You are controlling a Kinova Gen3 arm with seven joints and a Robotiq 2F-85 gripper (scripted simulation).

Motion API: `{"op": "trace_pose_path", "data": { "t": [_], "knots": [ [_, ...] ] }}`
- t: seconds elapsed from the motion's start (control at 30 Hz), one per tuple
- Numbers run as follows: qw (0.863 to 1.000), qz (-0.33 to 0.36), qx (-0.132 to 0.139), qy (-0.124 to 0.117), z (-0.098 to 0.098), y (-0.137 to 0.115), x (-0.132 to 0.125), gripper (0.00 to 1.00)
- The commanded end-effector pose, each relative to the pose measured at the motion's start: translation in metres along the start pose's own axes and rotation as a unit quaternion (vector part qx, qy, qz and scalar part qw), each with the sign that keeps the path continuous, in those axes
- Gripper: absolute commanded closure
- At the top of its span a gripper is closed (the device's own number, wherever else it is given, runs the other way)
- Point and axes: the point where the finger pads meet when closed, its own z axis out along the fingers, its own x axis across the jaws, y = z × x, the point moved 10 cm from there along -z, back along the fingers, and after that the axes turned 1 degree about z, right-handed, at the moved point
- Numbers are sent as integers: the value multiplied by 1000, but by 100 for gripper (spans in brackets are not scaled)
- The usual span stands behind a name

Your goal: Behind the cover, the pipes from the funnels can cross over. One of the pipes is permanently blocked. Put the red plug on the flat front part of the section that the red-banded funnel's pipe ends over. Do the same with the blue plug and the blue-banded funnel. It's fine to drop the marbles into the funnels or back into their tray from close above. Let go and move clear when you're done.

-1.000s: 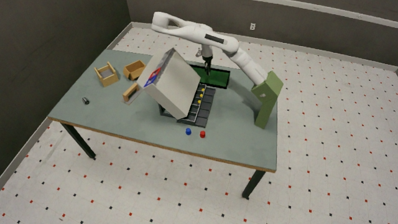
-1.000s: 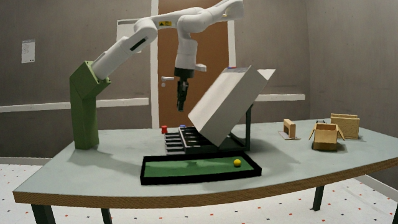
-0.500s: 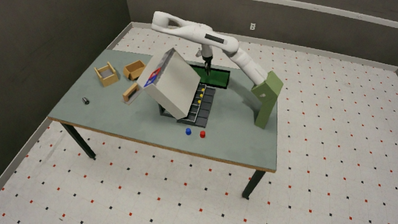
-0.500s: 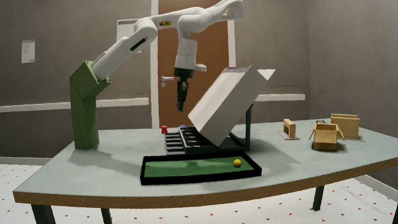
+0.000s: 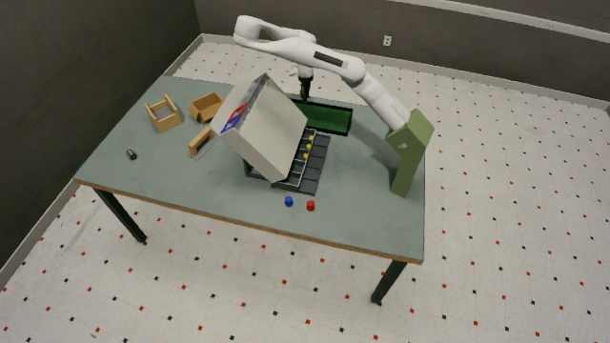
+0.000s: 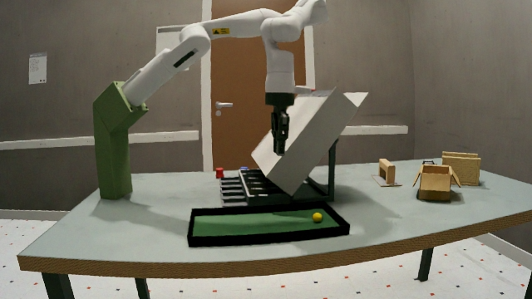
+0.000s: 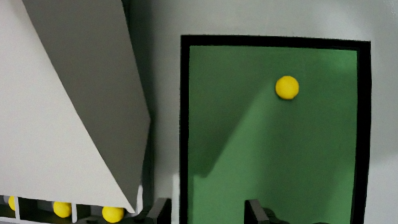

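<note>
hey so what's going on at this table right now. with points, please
A robot arm's gripper [image 5: 305, 99] [image 6: 279, 153] [image 7: 207, 212], partly open and holding nothing, hangs near a green tray [image 5: 349, 125] [image 6: 266, 241] [image 7: 363, 125] with one yellow marble [image 6: 317, 217] [image 7: 287, 88] in it. Three more marbles sit in separate sections below the tilted cover [image 5: 272, 119] [image 6: 317, 137] [image 7: 95, 105]. The red plug [image 5: 311, 206] [image 6: 219, 173] and blue plug [image 5: 289, 201] [image 6: 243, 168] stand on the table, not yet placed.
</note>
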Motion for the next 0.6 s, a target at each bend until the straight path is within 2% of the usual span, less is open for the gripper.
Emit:
{"op": "trace_pose_path", "data": {
  "t": [0.0, 0.1, 0.13, 0.3, 0.57],
  "knots": [
    [1000, -1, -11, -11, 14, -17, 17, 50],
    [1000, -1, -11, -11, 14, -17, 17, 50],
    [1000, 0, -3, 1, 21, -64, 59, 50],
    [1000, 0, -3, 1, 26, -85, 79, 50],
    [1000, 0, -3, 1, 26, -85, 79, 50]
  ]
}}
